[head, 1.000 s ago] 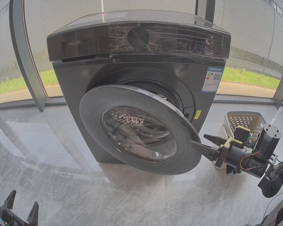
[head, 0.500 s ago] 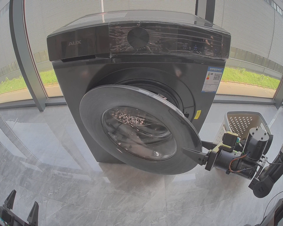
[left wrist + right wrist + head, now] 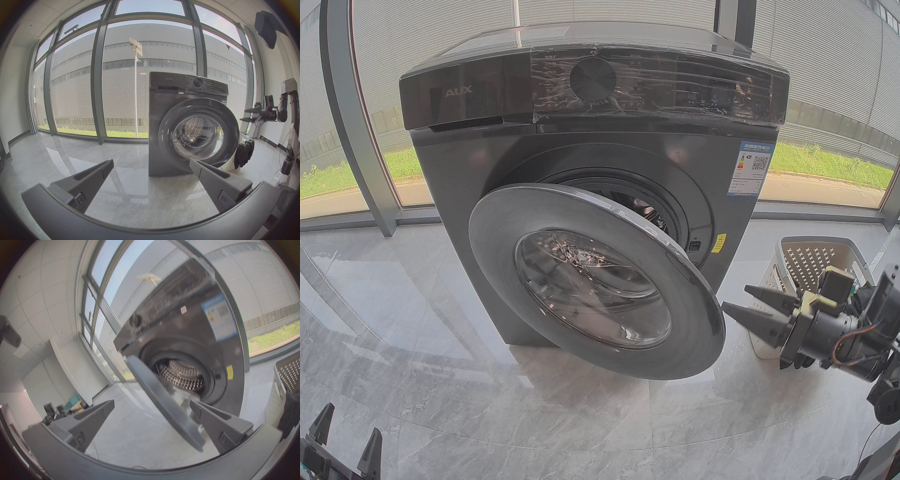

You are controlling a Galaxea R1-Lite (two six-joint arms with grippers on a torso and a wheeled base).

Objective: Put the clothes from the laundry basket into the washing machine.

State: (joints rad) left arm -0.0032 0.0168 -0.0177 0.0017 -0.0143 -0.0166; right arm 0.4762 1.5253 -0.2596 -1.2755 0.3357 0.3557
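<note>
Both spread wide, empty. Right end effector [image 3: 737,299] sits just right of the door [image 3: 700,325] rim; laundry basket [image 3: 819,245] just far-right of it, dark clothes [image 3: 244,153] hanging down its wall. Left end effector [image 3: 352,420] well apart, so we'd use right.

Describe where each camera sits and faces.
Head: high, looking forward and down at the washing machine, its open door and laundry basket; right gripper beside the door, left gripper at the bottom.
Left wrist: low, farther back, facing the machine's front past its open gripper.
Right wrist: by the door's edge, facing the drum past its open gripper.
Shared: head and left wrist both show the right gripper.
</note>
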